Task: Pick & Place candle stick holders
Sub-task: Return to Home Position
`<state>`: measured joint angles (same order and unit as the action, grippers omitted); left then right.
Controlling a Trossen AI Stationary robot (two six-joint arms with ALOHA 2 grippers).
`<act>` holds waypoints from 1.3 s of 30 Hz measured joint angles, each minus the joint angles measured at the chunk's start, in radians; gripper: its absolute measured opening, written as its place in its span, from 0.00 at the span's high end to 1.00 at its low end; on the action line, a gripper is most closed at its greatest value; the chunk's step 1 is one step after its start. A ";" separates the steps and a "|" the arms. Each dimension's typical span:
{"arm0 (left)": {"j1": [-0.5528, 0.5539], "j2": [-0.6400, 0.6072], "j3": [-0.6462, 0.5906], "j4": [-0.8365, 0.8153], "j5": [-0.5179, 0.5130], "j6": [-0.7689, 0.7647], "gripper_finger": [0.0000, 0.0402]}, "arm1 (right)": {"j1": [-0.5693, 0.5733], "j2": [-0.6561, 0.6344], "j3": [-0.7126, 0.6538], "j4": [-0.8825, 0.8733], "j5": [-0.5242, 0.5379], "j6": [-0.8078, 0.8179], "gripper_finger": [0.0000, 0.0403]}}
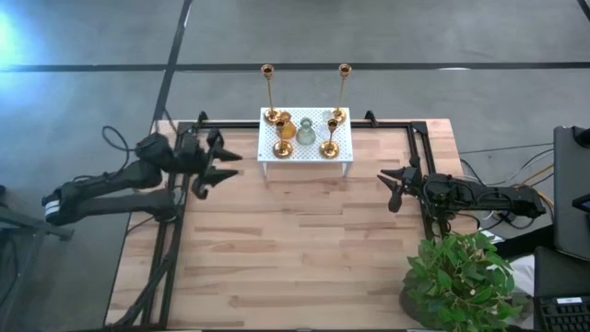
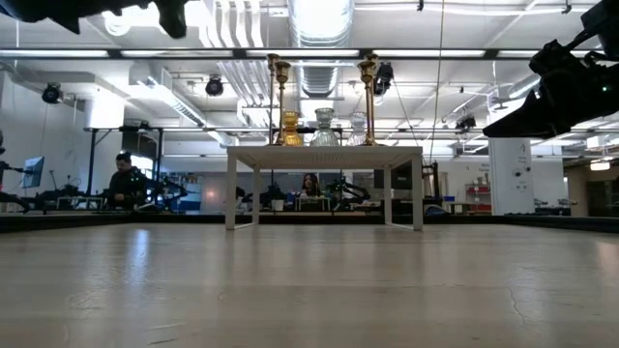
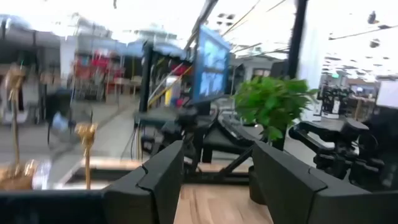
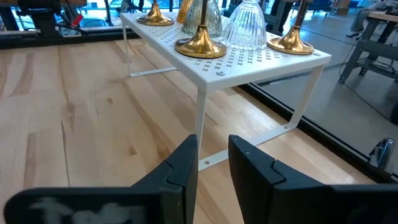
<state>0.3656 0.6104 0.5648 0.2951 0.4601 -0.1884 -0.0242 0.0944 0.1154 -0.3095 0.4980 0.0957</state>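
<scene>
The candle stick holders stand on a white perforated rack (image 1: 304,148) at the middle of the table's far edge. Two are tall brass sticks (image 1: 268,92) (image 1: 343,90), two are short brass ones (image 1: 283,144) (image 1: 330,146), and a grey-green glass one (image 1: 305,132) stands between them. The right wrist view shows round brass bases (image 4: 199,45) and a clear ribbed glass one (image 4: 247,31) resting on the rack top. My left gripper (image 1: 226,164) (image 3: 217,162) hangs open in the air left of the rack, holding nothing. My right gripper (image 1: 387,184) (image 4: 213,155) waits right of the rack, fingers slightly apart, holding nothing.
A potted plant (image 1: 461,277) stands at the table's near right corner. A dark metal frame (image 1: 419,148) runs along the table's sides and far edge. Bare wood (image 1: 295,240) lies between the arms and toward the near edge. People sit in the room beyond (image 2: 126,179).
</scene>
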 joint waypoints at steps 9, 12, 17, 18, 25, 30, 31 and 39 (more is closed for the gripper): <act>-0.176 -0.221 -0.200 0.051 -0.232 0.110 0.51 | 0.000 0.000 0.000 0.000 0.000 -0.001 0.76; -0.219 -0.286 -0.317 0.133 -0.287 0.170 0.51 | 0.000 0.000 0.000 0.000 0.000 0.001 0.75; -0.243 -0.413 -0.468 0.207 -0.288 0.193 0.51 | 0.000 0.000 0.000 0.000 0.000 0.001 0.75; -0.243 -0.442 -0.490 0.196 -0.286 0.191 0.51 | 0.000 0.000 0.000 0.000 0.000 -0.001 0.75; -0.243 -0.609 -0.555 -0.016 -0.272 0.246 0.51 | 0.000 0.000 0.000 0.000 0.000 0.001 0.78; -0.275 -0.609 -0.556 -0.187 -0.271 0.333 0.51 | 0.000 -0.001 0.000 0.000 0.000 -0.001 0.81; -0.288 -0.609 -0.556 -0.231 -0.277 0.334 0.51 | 0.000 -0.001 0.000 0.000 0.000 -0.001 0.81; -0.328 -0.609 -0.557 -0.270 -0.387 0.349 0.51 | 0.000 -0.001 0.000 0.000 0.000 -0.001 0.83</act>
<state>0.0372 0.0010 0.0082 0.0250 0.0736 0.1608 -0.0242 0.0935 0.1154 -0.3096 0.4980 0.0947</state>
